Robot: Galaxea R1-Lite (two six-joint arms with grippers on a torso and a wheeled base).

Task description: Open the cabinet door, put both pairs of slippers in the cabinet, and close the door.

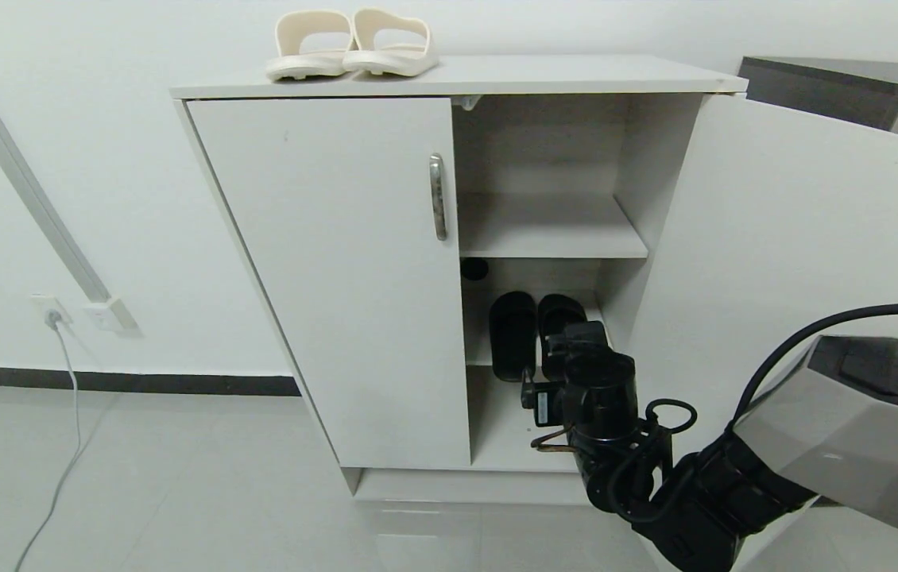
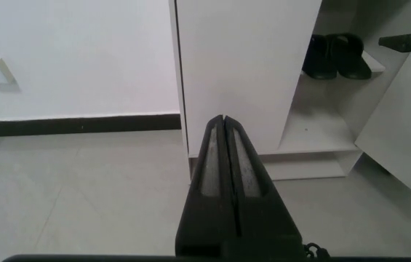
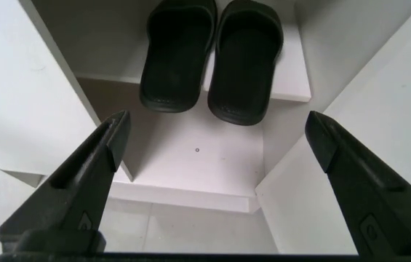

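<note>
A white cabinet [image 1: 449,75] stands against the wall, its right door [image 1: 783,238] swung open and its left door [image 1: 330,270] closed. The black slippers [image 1: 524,330] lie side by side on the middle shelf [image 3: 292,91], heels overhanging the edge [image 3: 209,62] [image 2: 336,57]. A cream pair of slippers [image 1: 354,44] rests on the cabinet top. My right gripper [image 3: 216,156] is open and empty, just in front of the black pair [image 1: 572,338]. My left gripper [image 2: 223,156] is shut, empty, out in front of the cabinet's left door.
The top shelf [image 1: 552,226] and the bottom compartment floor [image 3: 198,164] are bare. A wall socket with a cable [image 1: 52,318] sits at the left. A grey unit [image 1: 846,87] stands behind the open door. Tiled floor [image 1: 139,485] lies in front.
</note>
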